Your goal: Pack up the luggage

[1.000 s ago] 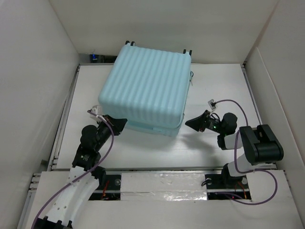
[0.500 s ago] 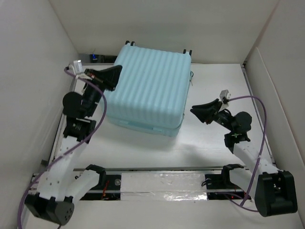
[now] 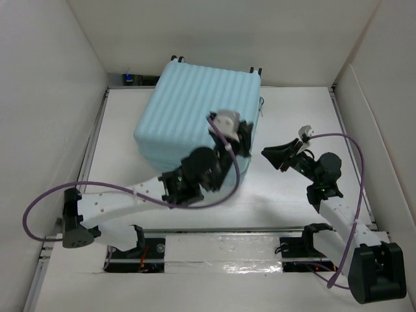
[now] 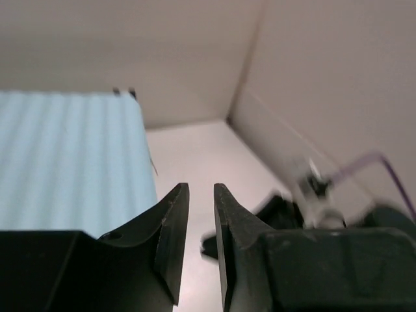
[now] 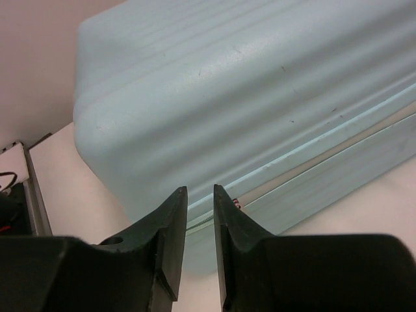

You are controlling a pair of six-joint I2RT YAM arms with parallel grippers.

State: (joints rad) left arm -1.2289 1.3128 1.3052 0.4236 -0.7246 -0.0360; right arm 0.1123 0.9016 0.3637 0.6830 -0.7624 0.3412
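Luggage [image 3: 195,123] is a closed pale aqua hard-shell suitcase, lying flat at upper centre of the tabletop [image 3: 292,110].

Left end effector [image 4: 201,188] hovers over its lower-right corner, fingers a narrow slit apart, empty. Right end effector [image 5: 200,190] sits just beside the case's right flank, aimed at the zip seam [image 5: 312,153]. It is likewise barely parted and holds nothing.

Risks: both arms crowd one corner — a collision looks likely. The left arm's purple cable [image 3: 104,186] could snag.

Shell is smooth, rounded and ribbed — the thin black fingers may skate off and shove the case.
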